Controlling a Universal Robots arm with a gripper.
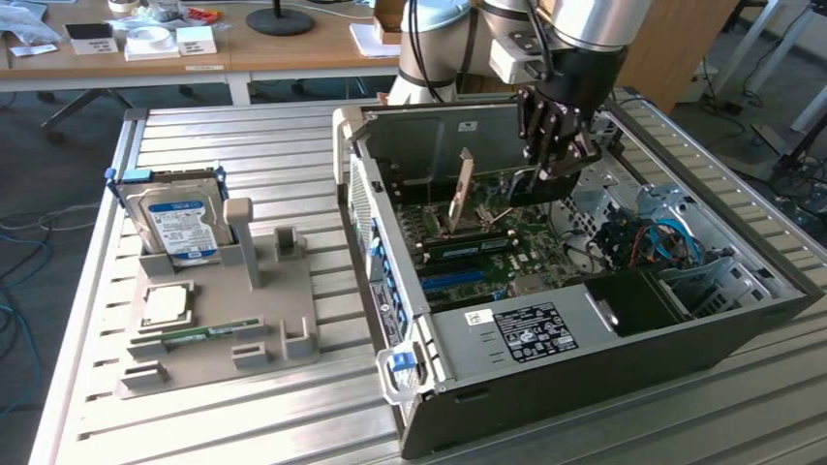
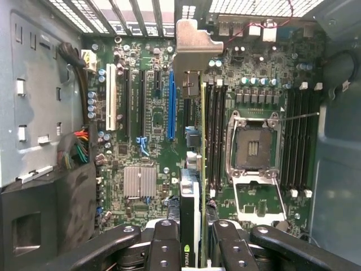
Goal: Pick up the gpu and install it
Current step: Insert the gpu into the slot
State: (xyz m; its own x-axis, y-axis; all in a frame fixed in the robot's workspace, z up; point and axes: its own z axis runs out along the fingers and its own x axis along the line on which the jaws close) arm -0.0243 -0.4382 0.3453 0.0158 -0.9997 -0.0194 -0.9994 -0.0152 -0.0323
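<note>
The gpu (image 2: 190, 195) shows edge-on in the wrist view, its silver end bracket (image 2: 192, 48) toward the case's slotted rear wall. My gripper (image 2: 194, 232) is shut on it, one black finger on each face. The card hangs over the green motherboard (image 2: 146, 113), just beside the long blue slot (image 2: 171, 107); I cannot tell whether its edge touches a slot. In the exterior view my gripper (image 1: 553, 174) reaches down into the open computer case (image 1: 582, 329), and the gpu (image 1: 462, 189) stands upright on its edge inside it.
An empty CPU socket (image 2: 254, 149) and black memory slots (image 2: 217, 135) lie beside the card. Cable bundles (image 2: 79, 149) sit by the case wall. On the slatted table a grey holder (image 1: 278, 320) carries a hard drive (image 1: 178, 228), a chip (image 1: 168, 302) and a memory stick (image 1: 194, 334).
</note>
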